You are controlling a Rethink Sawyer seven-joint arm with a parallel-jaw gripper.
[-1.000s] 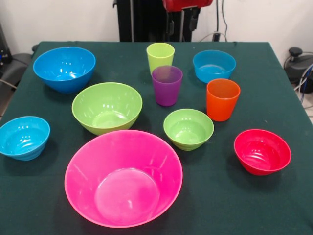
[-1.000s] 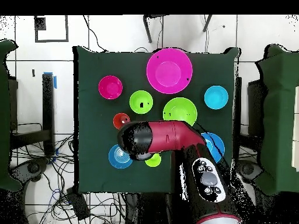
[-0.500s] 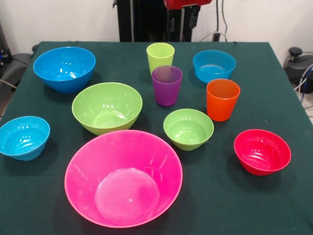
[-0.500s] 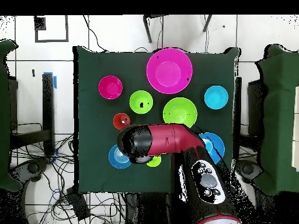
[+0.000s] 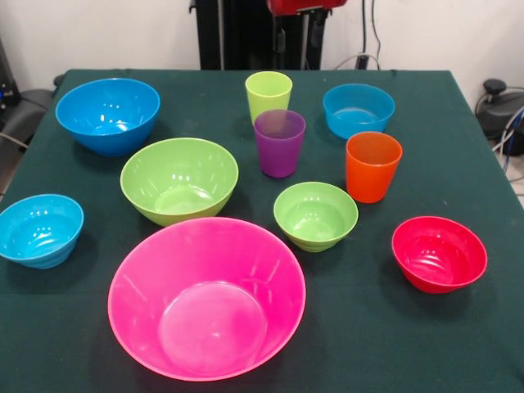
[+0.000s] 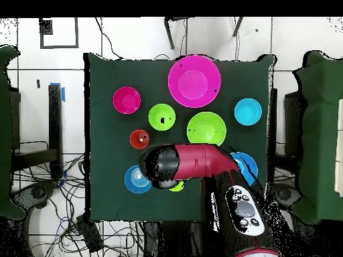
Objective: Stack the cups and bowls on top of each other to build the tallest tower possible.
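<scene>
The surface [image 5: 458, 344] is covered with a dark green cloth that hangs over its edges. In the overhead view it sits on a white tiled floor [image 6: 127, 37] with dark grout lines. A black square outline [image 6: 59, 33] is marked on the floor past 1 corner of the surface, and a small strip of blue tape [image 6: 62, 93] lies near its side. Loose black cables [image 6: 100, 231] trail over the tiles along another side. In the front view, a white wall [image 5: 98, 33] stands behind the surface, and more cables [image 5: 508, 123] lie beside its edge.
</scene>
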